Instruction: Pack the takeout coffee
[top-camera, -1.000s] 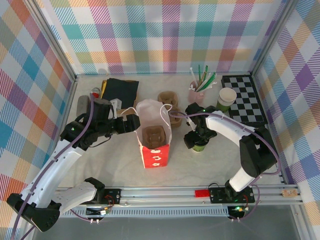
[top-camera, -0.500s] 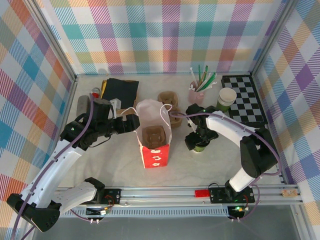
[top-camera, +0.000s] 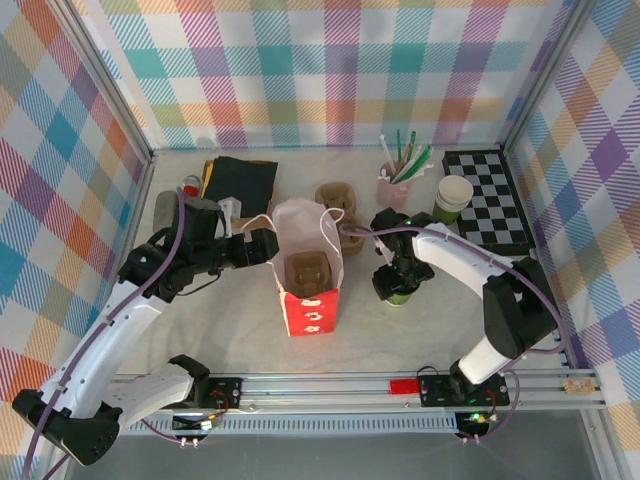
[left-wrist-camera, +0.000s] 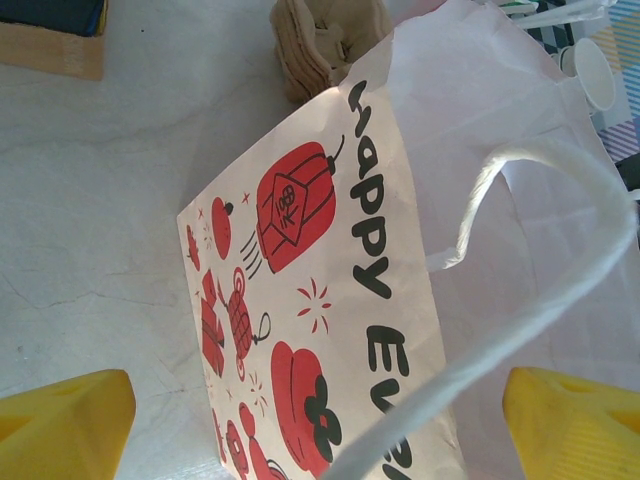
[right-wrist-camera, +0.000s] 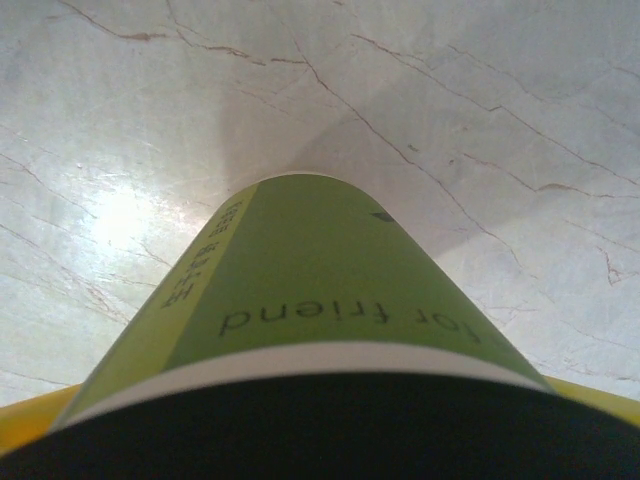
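The takeout coffee (top-camera: 400, 296) stands on the table right of the bag, with its green band (right-wrist-camera: 320, 270) and black lid close under the right wrist camera. My right gripper (top-camera: 398, 280) sits down over it, its yellow fingers (right-wrist-camera: 30, 425) pressed against both sides of the cup just under the lid. The white paper bag with red prints (top-camera: 305, 300) stands open mid-table with a brown cup carrier (top-camera: 304, 268) inside. My left gripper (top-camera: 262, 246) is open at the bag's left rim, with the bag wall (left-wrist-camera: 300, 250) and its white handle (left-wrist-camera: 520, 320) between the widely spread fingers (left-wrist-camera: 60, 420).
More brown carriers (top-camera: 335, 197) lie behind the bag. A pink cup of straws (top-camera: 392, 185) and a white-rimmed lidless cup (top-camera: 454, 197) stand at the back right beside a checkered mat (top-camera: 490, 200). Black napkins (top-camera: 240, 180) sit at the back left.
My right gripper has shifted slightly to the right and settled over the cup. The left arm and the bag have stayed put.
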